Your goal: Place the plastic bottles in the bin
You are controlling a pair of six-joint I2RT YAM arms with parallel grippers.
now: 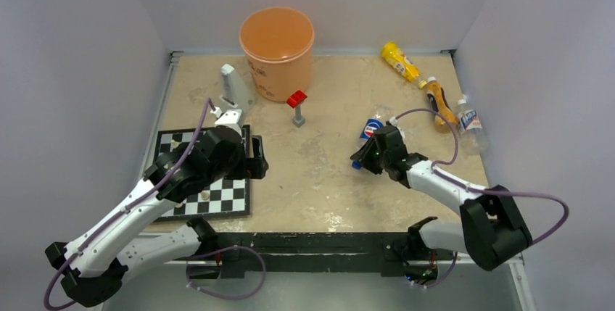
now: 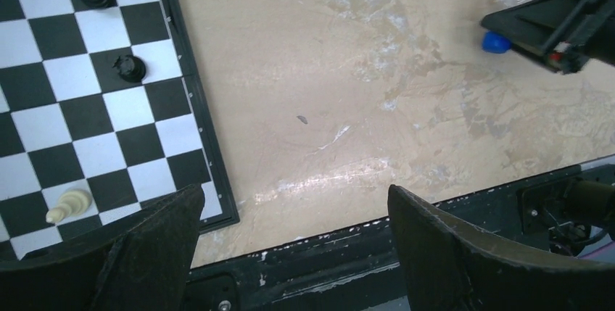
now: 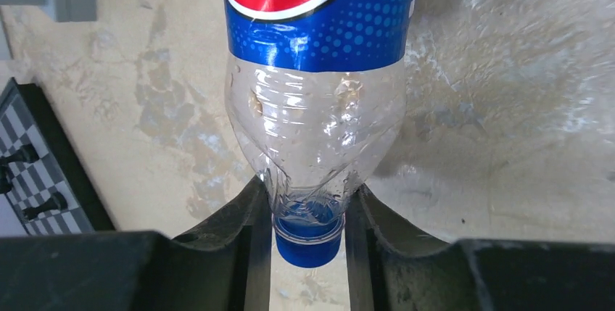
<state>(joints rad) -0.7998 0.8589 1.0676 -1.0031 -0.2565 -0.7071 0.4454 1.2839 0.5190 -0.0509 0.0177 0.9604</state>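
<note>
Right wrist view alone shows right pincer (image 3: 308,213) clamping bottle (image 3: 317,108) neck.

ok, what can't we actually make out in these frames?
Blue-and-red-labelled clear plastic bottle: body cut off by the top edge in right wrist view; right hand covers its neck in top view.
Orange plastic bin: its near wall hides part of the inside, top view.
Clear plastic bottle by the right wall: label text too small, top view.
Black chess piece: seen from above, left wrist view; type unclear.
</note>
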